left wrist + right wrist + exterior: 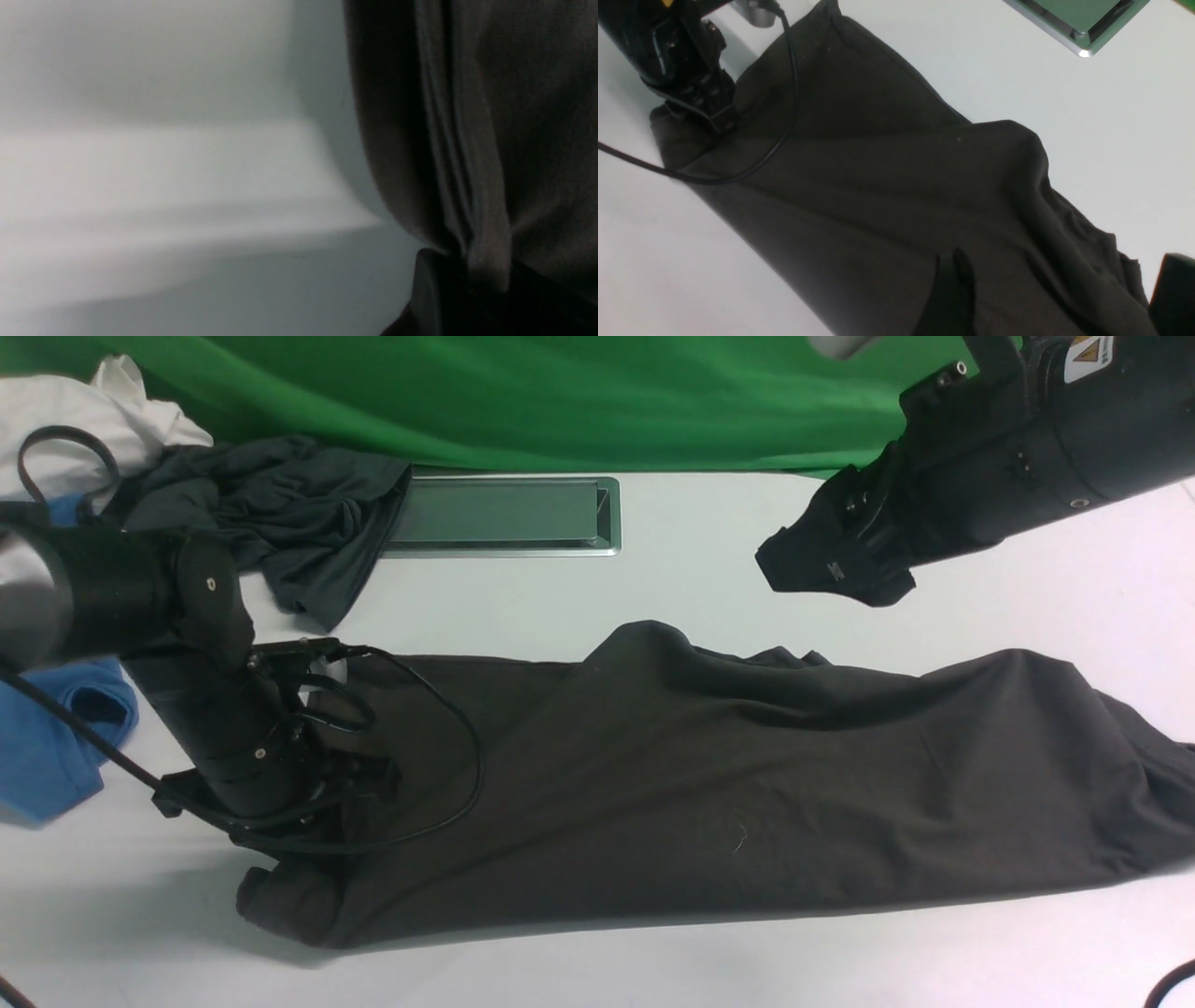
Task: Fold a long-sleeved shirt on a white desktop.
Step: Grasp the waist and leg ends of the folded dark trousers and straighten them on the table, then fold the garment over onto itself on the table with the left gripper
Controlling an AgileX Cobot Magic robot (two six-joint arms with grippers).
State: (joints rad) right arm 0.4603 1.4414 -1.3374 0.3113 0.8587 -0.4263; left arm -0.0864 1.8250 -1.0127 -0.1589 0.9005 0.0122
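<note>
White table (pixel 709 523) bears the long-sleeved shirt (pixel 709 784). Our left pincer (pixel 476 280) clamps bunched cloth at its end; our right pincer (pixel 1062 298) hangs open, the shirt below it.

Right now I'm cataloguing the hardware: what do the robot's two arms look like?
Both are matte black tubular segments with rounded joints. The left arm carries a thin black cable looping off its wrist. The right arm bears a yellow-triangle warning sticker.
</note>
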